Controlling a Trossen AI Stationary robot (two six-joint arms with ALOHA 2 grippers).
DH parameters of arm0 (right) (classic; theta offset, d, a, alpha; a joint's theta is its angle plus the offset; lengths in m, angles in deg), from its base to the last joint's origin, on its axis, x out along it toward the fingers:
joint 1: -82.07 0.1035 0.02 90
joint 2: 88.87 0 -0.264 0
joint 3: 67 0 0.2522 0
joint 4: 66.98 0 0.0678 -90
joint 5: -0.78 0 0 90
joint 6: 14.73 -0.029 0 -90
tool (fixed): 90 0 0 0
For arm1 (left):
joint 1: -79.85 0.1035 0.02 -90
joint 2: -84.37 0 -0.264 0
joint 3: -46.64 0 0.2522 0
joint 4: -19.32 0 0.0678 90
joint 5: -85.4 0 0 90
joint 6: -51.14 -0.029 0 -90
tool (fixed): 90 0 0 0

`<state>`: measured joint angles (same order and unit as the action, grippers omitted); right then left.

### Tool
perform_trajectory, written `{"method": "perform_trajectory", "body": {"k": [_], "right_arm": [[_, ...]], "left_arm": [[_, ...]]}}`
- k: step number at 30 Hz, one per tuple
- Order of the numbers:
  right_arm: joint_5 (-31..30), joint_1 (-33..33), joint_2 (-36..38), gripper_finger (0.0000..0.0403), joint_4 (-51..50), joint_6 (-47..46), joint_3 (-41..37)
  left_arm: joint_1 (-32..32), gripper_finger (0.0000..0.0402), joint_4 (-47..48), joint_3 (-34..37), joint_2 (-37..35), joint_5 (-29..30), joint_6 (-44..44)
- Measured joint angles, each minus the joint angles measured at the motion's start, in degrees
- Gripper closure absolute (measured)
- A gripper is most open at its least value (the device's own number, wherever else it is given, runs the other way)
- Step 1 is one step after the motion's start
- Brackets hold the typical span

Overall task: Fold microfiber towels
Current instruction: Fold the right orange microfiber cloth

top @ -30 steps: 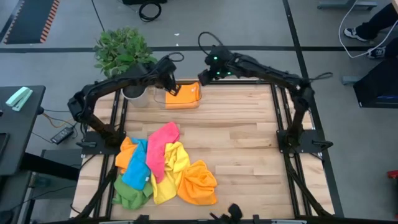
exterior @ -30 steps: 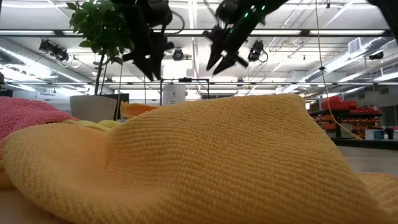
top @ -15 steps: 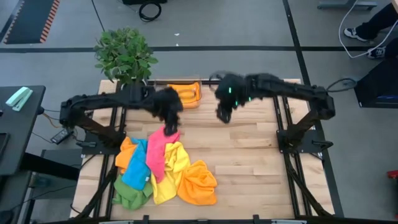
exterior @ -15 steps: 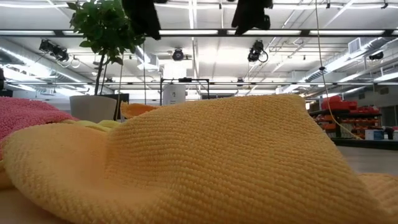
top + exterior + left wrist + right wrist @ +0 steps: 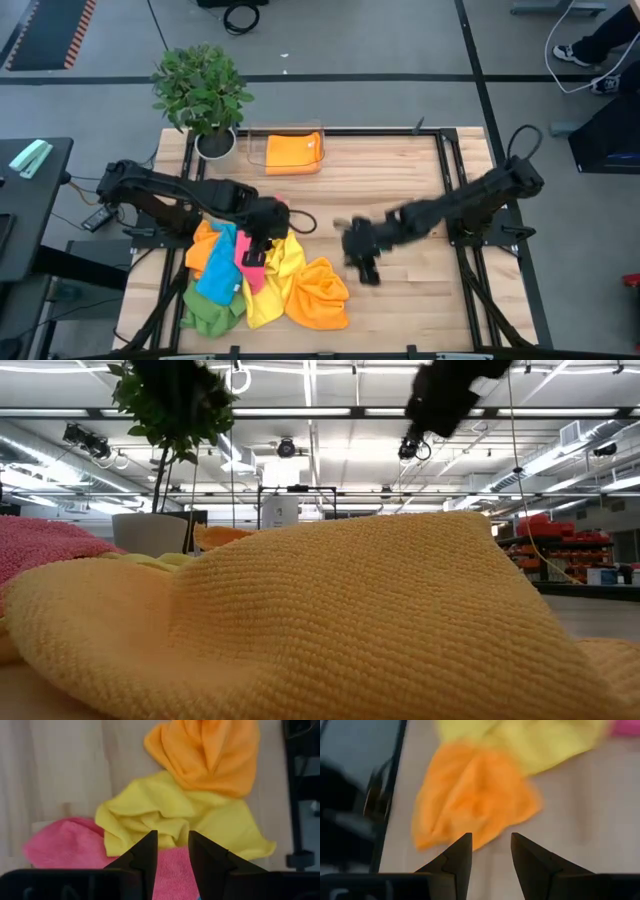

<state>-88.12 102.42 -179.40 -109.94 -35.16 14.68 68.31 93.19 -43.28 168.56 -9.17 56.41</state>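
A heap of microfiber towels lies at the table's near left: an orange one (image 5: 320, 293), a yellow one (image 5: 277, 262), a pink one (image 5: 252, 252), a blue one (image 5: 220, 268) and a green one (image 5: 205, 312). My left gripper (image 5: 262, 228) is open above the heap, over the pink towel (image 5: 170, 870) and the yellow towel (image 5: 150, 815). My right gripper (image 5: 360, 252) is open over bare wood, just right of the heap, and faces the orange towel (image 5: 470, 795). A folded orange towel (image 5: 293, 150) lies in the clear tray at the far edge.
A potted plant (image 5: 200, 85) stands at the far left corner, next to the clear tray (image 5: 255, 150). Bare wood (image 5: 400, 180) takes up the table's middle and right. In the low view the orange towel (image 5: 330, 620) fills the foreground.
Both grippers have left the tray at the far edge and come toward the near edge. My left gripper has gone over the heap of towels. My right gripper has gone to the bare wood beside the orange towel. The folded orange towel has stayed in the tray.
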Motion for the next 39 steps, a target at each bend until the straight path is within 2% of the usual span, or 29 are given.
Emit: {"method": "perform_trajectory", "body": {"k": [2, 7, 10, 14, 18, 28, 31, 35, 39], "right_arm": [[-1.6, 3.74, -1.18, 0.026, 3.38, 0.46, -2.42], [-11.11, 10.94, -4.18, 0.026, 8.34, -2.46, -5.72], [-12.03, 13.49, -8.01, 0.026, 12.31, -2.53, -6.1], [-14.83, 14.75, -13.83, 0.026, 13.81, -5.66, -5.86], [-20.0, 14.35, -16.49, 0.026, 14.31, -10.49, -5.73], [-17.12, 13.37, -18.74, 0.0264, 18.75, -9.1, -5.71], [-17.41, 12.91, -18.51, 0.0296, 18.39, -8.98, -5.73], [-16.2, 11.98, -17.16, 0.0382, 17.63, -9.48, -5.73], [-14.44, 10.52, -12.58, 0.0396, 12.93, -9.69, -5.73]], "left_arm": [[-0.76, 0.0292, -0.5, 3.28, -0.85, 0.05, 0.03], [-2.13, 0.03, -6.38, 10.45, -1.77, -0.08, 2.47], [-2.9, 0.0304, -8.57, 13.33, -2.19, 0.03, 3.95], [-3.27, 0.0308, -11.42, 14.76, -2.23, -0.12, 4.91], [-3.21, 0.0306, -12.59, 14.73, -2.23, -0.03, 5.32], [-3.0, 0.0317, -14.83, 14.73, -2.23, -0.01, 6.35], [-3.06, 0.0319, -16.27, 14.73, -2.23, -0.02, 6.97], [-3.22, 0.0318, -20.98, 14.74, -2.23, -0.01, 7.12], [-3.16, 0.0322, -25.53, 14.73, -2.23, 1.9, 5.97]]}}
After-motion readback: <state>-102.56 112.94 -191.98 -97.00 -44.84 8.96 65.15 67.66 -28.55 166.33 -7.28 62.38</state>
